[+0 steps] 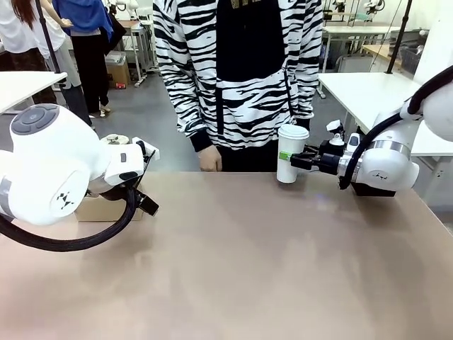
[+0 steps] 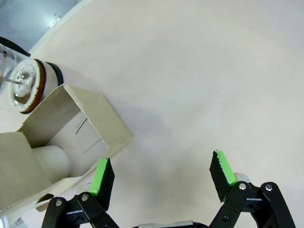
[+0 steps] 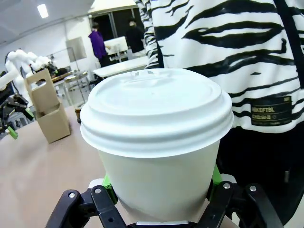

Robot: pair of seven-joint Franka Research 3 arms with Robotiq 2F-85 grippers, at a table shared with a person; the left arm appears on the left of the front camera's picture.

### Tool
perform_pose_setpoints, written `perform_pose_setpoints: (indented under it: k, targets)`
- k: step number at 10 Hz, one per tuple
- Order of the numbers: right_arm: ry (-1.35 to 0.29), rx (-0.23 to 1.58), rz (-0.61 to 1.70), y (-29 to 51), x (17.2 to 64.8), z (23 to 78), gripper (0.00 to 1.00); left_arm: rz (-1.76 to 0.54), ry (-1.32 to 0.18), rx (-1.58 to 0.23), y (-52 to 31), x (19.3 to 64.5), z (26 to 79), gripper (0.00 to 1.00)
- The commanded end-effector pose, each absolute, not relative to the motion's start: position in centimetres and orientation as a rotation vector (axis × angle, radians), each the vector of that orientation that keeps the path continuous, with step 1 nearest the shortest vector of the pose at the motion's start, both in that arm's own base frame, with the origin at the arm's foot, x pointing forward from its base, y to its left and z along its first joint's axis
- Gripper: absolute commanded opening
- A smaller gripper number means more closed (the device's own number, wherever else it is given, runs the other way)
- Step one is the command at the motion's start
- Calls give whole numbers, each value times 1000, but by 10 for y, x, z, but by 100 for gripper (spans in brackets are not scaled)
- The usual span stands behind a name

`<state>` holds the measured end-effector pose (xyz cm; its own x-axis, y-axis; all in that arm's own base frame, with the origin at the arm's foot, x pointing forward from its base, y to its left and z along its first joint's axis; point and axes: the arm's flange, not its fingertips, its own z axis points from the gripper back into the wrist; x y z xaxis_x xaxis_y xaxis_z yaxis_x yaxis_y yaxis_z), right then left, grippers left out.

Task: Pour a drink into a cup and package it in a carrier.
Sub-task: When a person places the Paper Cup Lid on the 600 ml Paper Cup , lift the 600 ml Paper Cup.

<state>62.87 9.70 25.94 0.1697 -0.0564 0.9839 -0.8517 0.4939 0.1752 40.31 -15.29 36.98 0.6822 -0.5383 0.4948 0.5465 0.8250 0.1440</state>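
Note:
The white paper cup (image 1: 291,152) with its white lid (image 3: 156,114) is upright near the table's far edge, in front of the person. My right gripper (image 1: 299,160) is shut on the cup's body from the right, and a green pad (image 3: 214,176) presses its side. The brown cardboard carrier (image 2: 88,126) stands at the far left, partly hidden behind my left arm (image 1: 56,173), and something white (image 2: 53,160) sits in one slot. My left gripper (image 2: 163,175) is open beside the carrier, holding nothing. The clear jug's metal end (image 2: 26,85) touches the carrier's far side; the brown drink is visible low inside the jug.
The person in a striped top (image 1: 241,64) stands at the far side, one hand (image 1: 209,159) resting at the table edge. In the right wrist view the carrier (image 3: 47,114) is far across the bare tabletop (image 1: 241,262). Other tables and people are in the background.

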Motion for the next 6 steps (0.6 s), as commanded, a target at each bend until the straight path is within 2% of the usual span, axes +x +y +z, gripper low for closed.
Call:
perform_pose_setpoints:
  k: [1, 6]
  targets:
    - [-1303, 910, 684, 98, 630, 265, 80, -607, -551, -20, -152, 403, 370, 100]
    - [-1303, 910, 684, 98, 630, 265, 80, -607, -551, -20, -152, 403, 370, 100]
